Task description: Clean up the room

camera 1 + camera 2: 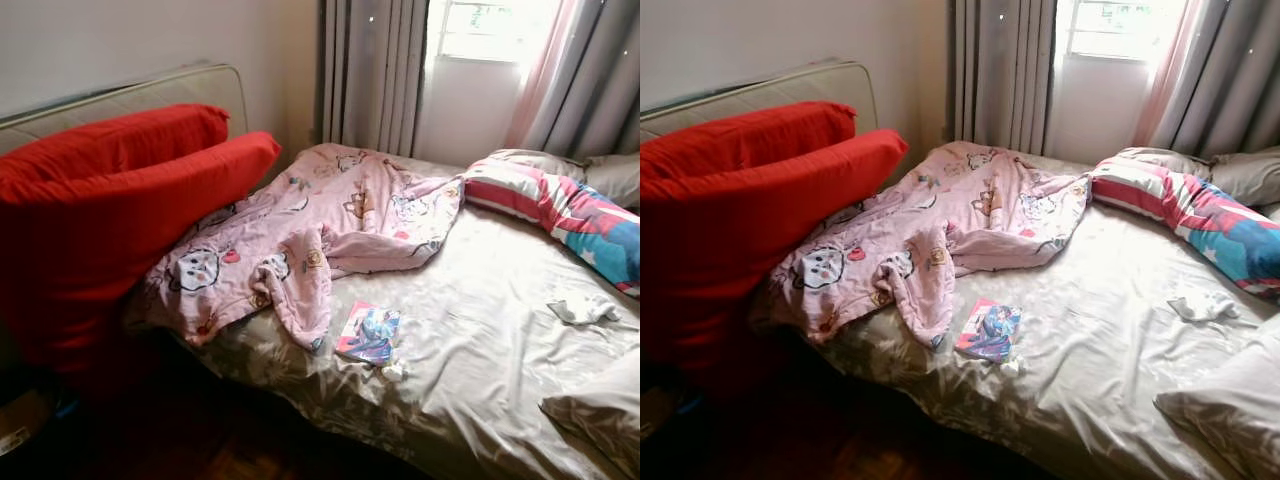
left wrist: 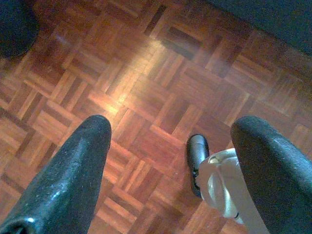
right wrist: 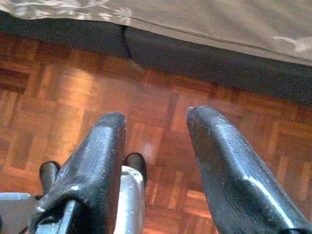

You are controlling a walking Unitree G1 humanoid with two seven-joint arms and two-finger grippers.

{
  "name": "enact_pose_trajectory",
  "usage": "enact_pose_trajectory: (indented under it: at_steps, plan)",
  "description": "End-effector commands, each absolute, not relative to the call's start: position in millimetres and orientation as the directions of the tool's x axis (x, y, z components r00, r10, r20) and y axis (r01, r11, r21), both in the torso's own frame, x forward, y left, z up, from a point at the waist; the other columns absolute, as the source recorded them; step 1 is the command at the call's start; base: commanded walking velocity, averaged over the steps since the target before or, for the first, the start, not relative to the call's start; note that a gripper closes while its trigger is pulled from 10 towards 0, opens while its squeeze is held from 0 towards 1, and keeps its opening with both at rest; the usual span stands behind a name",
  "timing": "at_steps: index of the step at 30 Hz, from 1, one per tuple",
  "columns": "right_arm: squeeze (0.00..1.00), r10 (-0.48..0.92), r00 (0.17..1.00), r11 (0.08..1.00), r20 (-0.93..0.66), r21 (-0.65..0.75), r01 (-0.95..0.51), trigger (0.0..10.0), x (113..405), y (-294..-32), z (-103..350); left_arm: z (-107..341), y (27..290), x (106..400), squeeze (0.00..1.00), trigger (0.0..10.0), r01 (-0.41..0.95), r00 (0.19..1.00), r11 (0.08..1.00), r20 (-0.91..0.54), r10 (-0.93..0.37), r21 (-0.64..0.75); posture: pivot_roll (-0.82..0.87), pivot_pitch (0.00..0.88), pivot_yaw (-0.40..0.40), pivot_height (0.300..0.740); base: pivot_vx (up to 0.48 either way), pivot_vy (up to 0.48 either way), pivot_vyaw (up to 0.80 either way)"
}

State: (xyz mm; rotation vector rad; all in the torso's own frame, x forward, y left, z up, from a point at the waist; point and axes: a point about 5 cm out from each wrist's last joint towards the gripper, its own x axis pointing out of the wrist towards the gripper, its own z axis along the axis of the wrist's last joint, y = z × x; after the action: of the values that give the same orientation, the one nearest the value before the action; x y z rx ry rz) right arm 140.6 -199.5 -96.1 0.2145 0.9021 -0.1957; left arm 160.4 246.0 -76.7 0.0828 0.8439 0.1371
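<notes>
Left eye view: bed (image 1: 480, 340) with a wrinkled grey-beige sheet, set against a white wall. Grey curtains (image 1: 372, 70) and one pink one frame a bright window (image 1: 485, 30). Dark parquet shows at the bed's near edge. One pink blanket (image 1: 300, 230) with cartoon prints lies crumpled across the bed's far left part, one fold trailing toward the near edge. One small book (image 1: 368, 333) lies flat on the sheet just beside that fold. One white crumpled cloth (image 1: 585, 311) sits on the sheet, well apart to the right. One striped pillow (image 1: 560, 205) lies at the right, with grey pillows behind it and one at the near right corner. Two red cushions (image 1: 110, 210) lean at the left, in front of an upright mattress (image 1: 150, 95).

Right eye view: same scene; counts match.

Left wrist view: left gripper (image 2: 170, 161) hangs over parquet floor (image 2: 146, 83), jaws wide, holding nothing.

Right wrist view: right gripper (image 3: 156, 146) hangs over parquet beside the bed base, jaws apart, holding nothing.
</notes>
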Motion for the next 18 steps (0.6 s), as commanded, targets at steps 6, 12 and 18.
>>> enact_pose_trajectory:
  at_steps: [6, 12, 18]
  plan:
    - [0.00, -0.054, 0.596, 0.964, -0.801, 0.114, 0.240, 10.0, 139, -204, -96, -83, 243, 151, 0.00, 10.0, -0.082, 0.606, 0.986, -0.778, 0.164, 0.145, 0.00, 0.007, -0.035, 0.740, 0.000, -0.193, -0.75]
    - [0.00, -0.061, 0.606, 0.962, -0.793, 0.115, 0.247, 10.0, 137, -203, -96, -88, 246, 139, 0.00, 10.0, -0.078, 0.568, 0.985, -0.805, 0.169, 0.152, 0.00, 0.000, -0.021, 0.740, 0.000, -0.299, -0.12]
    - [0.00, -0.068, 0.600, 0.957, -0.797, 0.117, 0.264, 10.0, 134, -201, -98, -88, 251, 133, 0.00, 10.0, -0.073, 0.552, 0.984, -0.815, 0.175, 0.162, 0.00, 0.000, -0.017, 0.740, 0.000, -0.306, 0.00]
